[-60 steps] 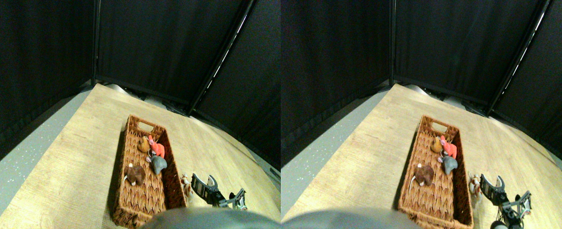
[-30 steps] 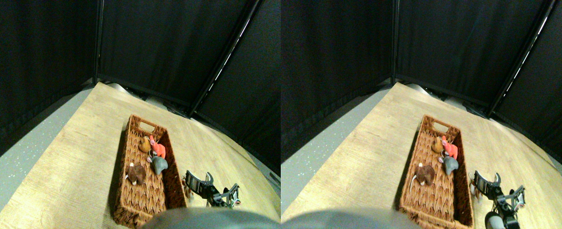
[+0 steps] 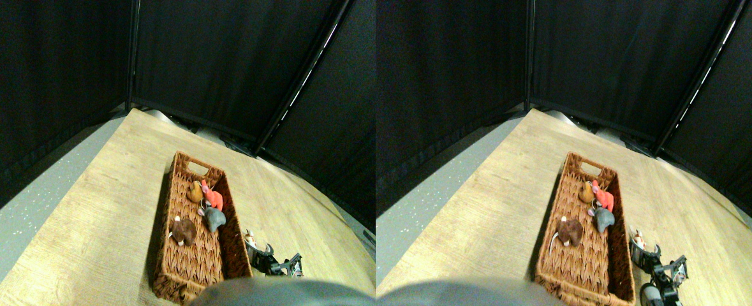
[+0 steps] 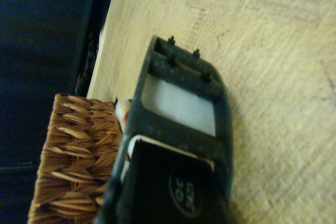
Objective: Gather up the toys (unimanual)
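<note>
free: bare wooden tabletop (image 3: 95, 210) lay open at 9 o'clock of the woven basket (image 3: 187, 268) and out toward 3 o'clock of my right gripper (image 3: 259, 258) | blocked: basket wall stood just at my 9 o'clock, a small toy (image 3: 249, 240) wedged between | far: black curtains (image 3: 222, 57) closed 12 o'clock

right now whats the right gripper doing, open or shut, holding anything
Right gripper: on the table beside the basket, at a small toy; whether it is open, shut or holding cannot be told.
</note>
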{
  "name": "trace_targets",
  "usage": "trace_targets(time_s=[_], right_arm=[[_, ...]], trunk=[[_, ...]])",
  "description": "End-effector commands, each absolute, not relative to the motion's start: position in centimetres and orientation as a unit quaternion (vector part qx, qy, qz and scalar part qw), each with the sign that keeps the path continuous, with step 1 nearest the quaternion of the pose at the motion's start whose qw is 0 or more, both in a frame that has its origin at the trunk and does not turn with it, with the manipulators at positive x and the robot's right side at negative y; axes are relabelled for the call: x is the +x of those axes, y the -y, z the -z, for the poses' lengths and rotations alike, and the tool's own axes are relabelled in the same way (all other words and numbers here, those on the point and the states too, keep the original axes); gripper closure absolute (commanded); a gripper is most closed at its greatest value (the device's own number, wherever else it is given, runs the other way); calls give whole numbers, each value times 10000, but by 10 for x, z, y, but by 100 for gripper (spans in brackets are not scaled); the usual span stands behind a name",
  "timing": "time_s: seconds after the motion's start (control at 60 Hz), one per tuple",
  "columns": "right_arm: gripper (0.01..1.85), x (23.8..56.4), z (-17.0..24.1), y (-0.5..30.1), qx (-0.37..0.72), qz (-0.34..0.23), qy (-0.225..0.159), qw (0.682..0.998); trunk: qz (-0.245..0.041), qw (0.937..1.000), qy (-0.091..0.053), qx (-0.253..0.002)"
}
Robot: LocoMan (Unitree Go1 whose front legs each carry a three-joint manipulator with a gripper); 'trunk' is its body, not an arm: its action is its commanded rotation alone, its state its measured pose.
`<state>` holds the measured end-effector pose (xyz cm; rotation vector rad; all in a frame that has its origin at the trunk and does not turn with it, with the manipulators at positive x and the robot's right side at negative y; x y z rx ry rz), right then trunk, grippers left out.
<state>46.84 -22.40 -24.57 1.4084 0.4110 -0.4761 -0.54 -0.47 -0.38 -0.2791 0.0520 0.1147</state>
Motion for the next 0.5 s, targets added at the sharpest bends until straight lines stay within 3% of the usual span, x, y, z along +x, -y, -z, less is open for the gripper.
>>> trace_targets(time_s=[0.017,0.2,0.283,0.367,0.383,0.433,0.5], right_arm=[[107,473,249,225,6367,2232,-1768,7167],[113,473,259,227,6362,2237,-1865,7144],[138,475,259,228,6483,2240,-1676,7082],[150,476,258,229,6440,2296,-1598,7121],[164,477,258,229,6468,2375,-1492,7092],[177,478,257,229,6458,2361,-1438,7117],[180,478,255,228,6202,2448,-1255,7346]], trunk=[[-663,9855,-419,-1505],[-658,9856,-452,-1489],[-658,9858,-448,-1479],[-654,9859,-453,-1472],[-654,9859,-453,-1472],[-643,9861,-458,-1461],[-630,9864,-452,-1448]])
